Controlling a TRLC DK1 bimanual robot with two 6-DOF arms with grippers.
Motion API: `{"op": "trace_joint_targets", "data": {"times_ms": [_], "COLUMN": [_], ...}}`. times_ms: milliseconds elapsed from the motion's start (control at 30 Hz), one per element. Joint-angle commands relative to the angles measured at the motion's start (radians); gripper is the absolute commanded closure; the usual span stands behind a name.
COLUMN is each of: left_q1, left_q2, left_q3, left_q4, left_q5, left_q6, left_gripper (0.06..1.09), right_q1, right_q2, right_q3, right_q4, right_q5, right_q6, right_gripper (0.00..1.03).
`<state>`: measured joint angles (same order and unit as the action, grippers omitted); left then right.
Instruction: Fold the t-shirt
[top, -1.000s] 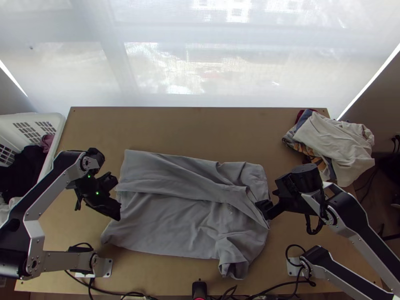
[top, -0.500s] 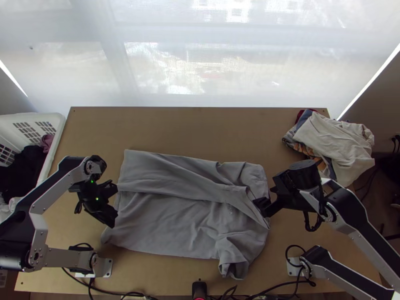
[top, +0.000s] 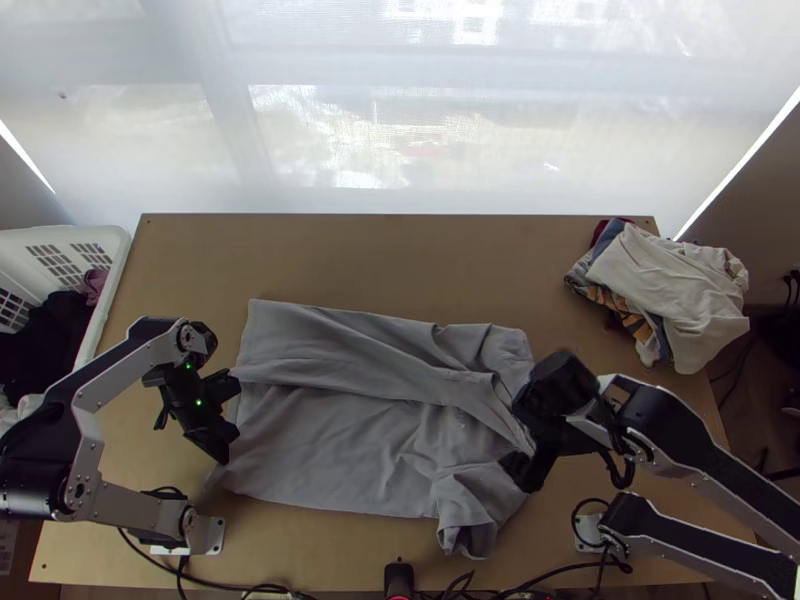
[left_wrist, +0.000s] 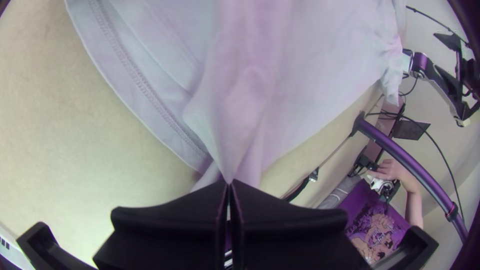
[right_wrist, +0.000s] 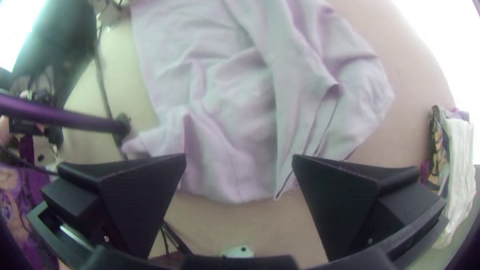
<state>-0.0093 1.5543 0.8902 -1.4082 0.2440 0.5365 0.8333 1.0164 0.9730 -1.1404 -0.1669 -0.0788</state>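
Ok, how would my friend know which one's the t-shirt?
Find the big wooden table. The t-shirt lies across its middle, between the white basket on the left and the clothes pile on the right. It's one wide grey cloth; the pile is heaped, cream on top.

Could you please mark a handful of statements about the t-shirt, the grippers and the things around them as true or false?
1. The left gripper pinches a bit of the grey t-shirt. True.
2. The right gripper has its fingers closed together. False: they stand wide apart.
3. The t-shirt is folded into a small, neat square. False: it lies broad and creased across the table, with a long flap along its far side.
4. A white basket stands at the table's left side. True.
5. The clothes pile is at the near left corner. False: it is by the far right corner.
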Motion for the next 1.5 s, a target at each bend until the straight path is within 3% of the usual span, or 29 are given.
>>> {"op": "trace_joint_targets", "data": {"times_ms": [0, 367, 633, 733, 800, 1267, 1467], "left_q1": [0.019, 0.026, 0.025, 0.025, 0.026, 0.037, 0.035], "left_q2": [0.001, -0.022, 0.015, 0.020, 0.024, 0.030, 0.032], "left_q3": [0.026, 0.062, 0.108, 0.115, 0.115, 0.113, 0.118], "left_q4": [-0.002, -0.002, -0.003, -0.003, -0.003, -0.008, -0.006], "left_q5": [0.020, 0.020, 0.018, 0.018, 0.017, 0.015, 0.017], "left_q6": [-0.010, -0.044, -0.067, -0.069, -0.069, -0.079, -0.081], "left_gripper": [1.05, 1.05, 1.05, 1.05, 1.05, 1.05, 1.05], "right_q1": [0.231, 0.336, 0.405, 0.409, 0.411, 0.428, 0.420], "right_q2": [0.017, 0.177, 0.225, 0.231, 0.234, 0.271, 0.303], "right_q3": [-0.069, -0.097, -0.091, -0.066, -0.053, -0.135, -0.143], "right_q4": [-0.076, -0.044, 0.064, 0.087, 0.096, 0.105, 0.149], "right_q5": [0.070, 0.061, -0.022, -0.042, -0.051, -0.117, -0.117], "right_q6": [-0.105, -0.118, -0.085, -0.061, -0.053, -0.059, -0.076], "right_gripper": [0.04, 0.07, 0.10, 0.10, 0.16, 0.16, 0.29]}}
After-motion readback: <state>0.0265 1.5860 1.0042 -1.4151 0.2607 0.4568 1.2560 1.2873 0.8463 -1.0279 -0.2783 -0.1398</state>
